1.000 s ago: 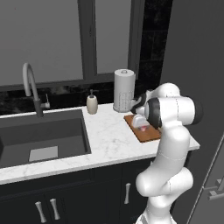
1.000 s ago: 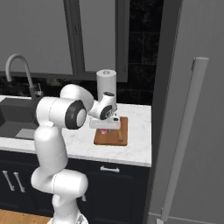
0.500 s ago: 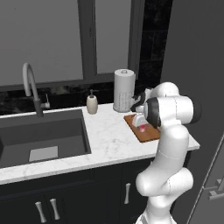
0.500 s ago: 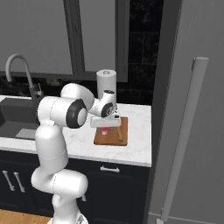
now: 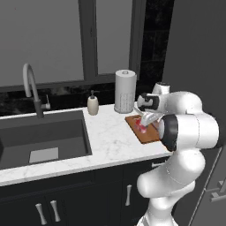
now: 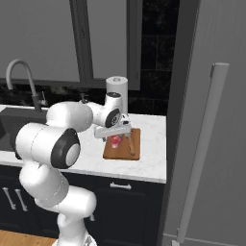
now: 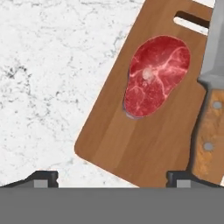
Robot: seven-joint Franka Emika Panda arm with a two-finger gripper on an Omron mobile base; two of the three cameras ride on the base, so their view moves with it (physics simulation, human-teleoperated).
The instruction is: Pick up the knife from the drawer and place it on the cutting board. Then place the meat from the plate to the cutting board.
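One meat (image 7: 155,74), one knife (image 7: 212,105) and one cutting board (image 7: 144,144) sit on the worktop (image 7: 52,65). The hand (image 7: 111,177), fingers spread wide and empty, hovers off to one side of the meat, knife alongside.

The meat (image 7: 155,76) lies flat on the cutting board (image 7: 131,144) — red, marbled with pale streaks, nothing gripping it. Beside it on the board rests the knife (image 7: 210,109), grey blade toward the slot end, wooden handle nearer the camera. The board sits angled on the white marble counter (image 7: 48,74). The two dark fingertips (image 7: 46,178) stand wide apart — one over the counter, one at the knife handle's end.
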